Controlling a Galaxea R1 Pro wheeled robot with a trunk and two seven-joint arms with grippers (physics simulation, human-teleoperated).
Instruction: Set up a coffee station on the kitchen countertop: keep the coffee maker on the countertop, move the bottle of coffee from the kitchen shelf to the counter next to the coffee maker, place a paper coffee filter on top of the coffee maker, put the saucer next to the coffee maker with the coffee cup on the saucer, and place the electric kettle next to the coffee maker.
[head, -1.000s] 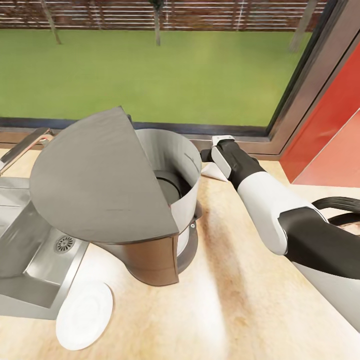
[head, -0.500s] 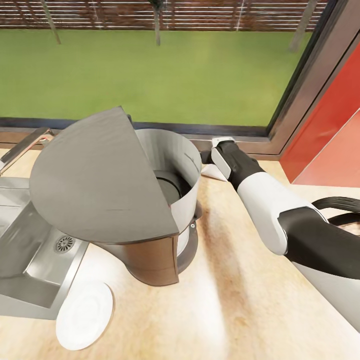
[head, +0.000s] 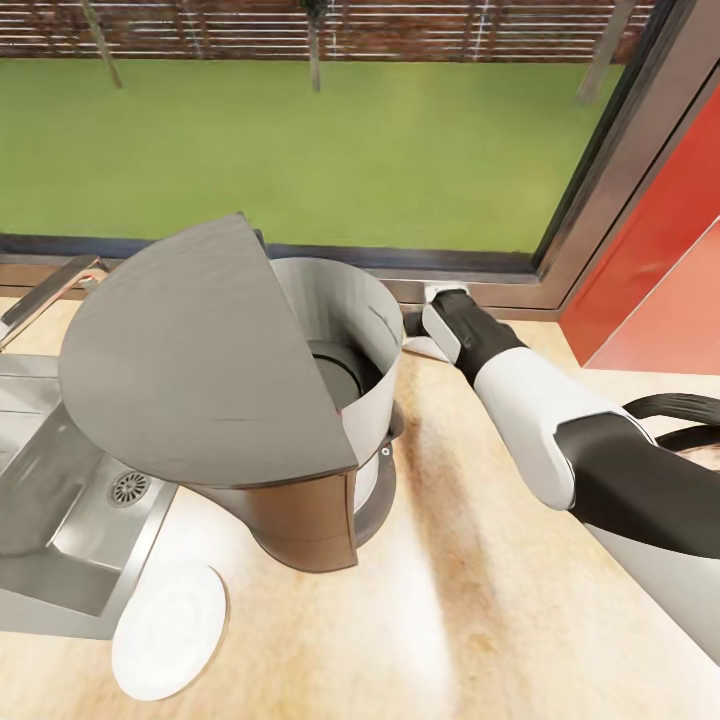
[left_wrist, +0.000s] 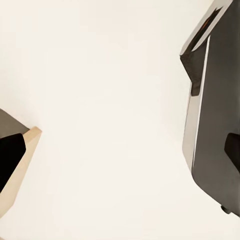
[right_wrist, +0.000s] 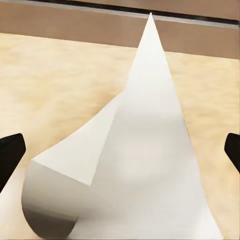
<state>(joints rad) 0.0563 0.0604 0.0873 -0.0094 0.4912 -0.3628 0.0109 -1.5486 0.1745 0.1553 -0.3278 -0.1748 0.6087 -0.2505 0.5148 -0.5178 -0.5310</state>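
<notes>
**Right gripper lined up on the paper filter**

The paper filter (right_wrist: 150, 165) lies flat on the countertop (head: 470, 600), behind the coffee maker (head: 240, 400) and close to the window frame (head: 500, 290). In the right wrist view it is a white cone shape, its point toward the window and its wide mouth toward the camera, with one flap folded over. In the head view a white corner of it (head: 425, 347) shows beside the machine.

I judge it very light, thin and soft. It will crumple easily, and it may slide on the smooth wood when pushed. The loose flap or the open edge near the mouth seems the best place to pinch, because the flat middle gives nothing to catch.

The right gripper (right_wrist: 120, 150) is spread wide: its two dark fingertips (right_wrist: 10, 150) sit at the far edges of the wrist view, the filter between them, and they hold nothing. The right arm (head: 520, 400) reaches past the coffee maker to this spot.

The left gripper is dark at the edges of its own view, but I cannot tell how wide it is.

The saucer (head: 168, 630) lies in front of the coffee maker, near the sink (head: 60, 520).
</notes>
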